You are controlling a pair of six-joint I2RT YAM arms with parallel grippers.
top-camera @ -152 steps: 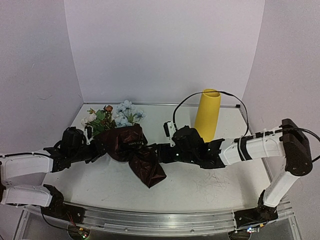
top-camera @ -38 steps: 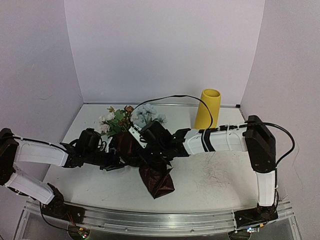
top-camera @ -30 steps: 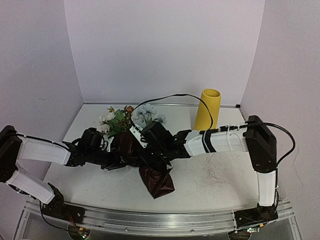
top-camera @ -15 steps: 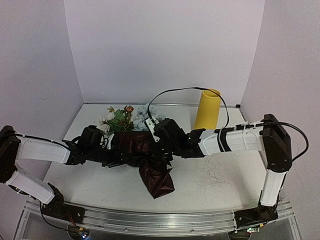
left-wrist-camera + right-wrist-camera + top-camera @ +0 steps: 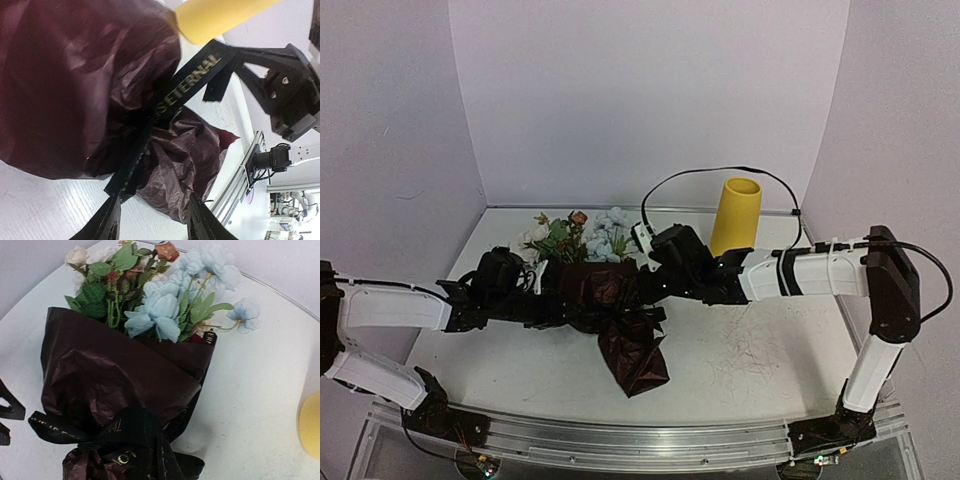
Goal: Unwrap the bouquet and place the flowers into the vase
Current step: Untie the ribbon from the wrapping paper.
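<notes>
The bouquet point(image 5: 595, 292) lies on the table, its dark red wrap point(image 5: 110, 370) tied by a black ribbon point(image 5: 131, 432) printed with gold letters. The flowers point(image 5: 575, 232), pale blue, white and rusty blooms with green leaves point(image 5: 160, 315), stick out toward the back wall. The yellow vase point(image 5: 735, 215) stands upright behind my right arm. My right gripper point(image 5: 638, 283) is shut on the ribbon point(image 5: 190, 82), which runs taut up to it point(image 5: 239, 59). My left gripper point(image 5: 552, 308) is open at the wrap's left side, with the crinkled tail point(image 5: 180, 170) just ahead of its fingertips point(image 5: 114, 210).
A loose flap of wrap point(image 5: 632, 355) spreads toward the front edge. A black cable point(image 5: 720, 172) arcs from my right wrist over the vase. An aluminium rail point(image 5: 620, 440) runs along the near edge. Walls close in the back and both sides.
My right gripper has moved right and toward the back, drawing the ribbon taut and spreading the wrap. My left arm has stayed low beside the wrap.
</notes>
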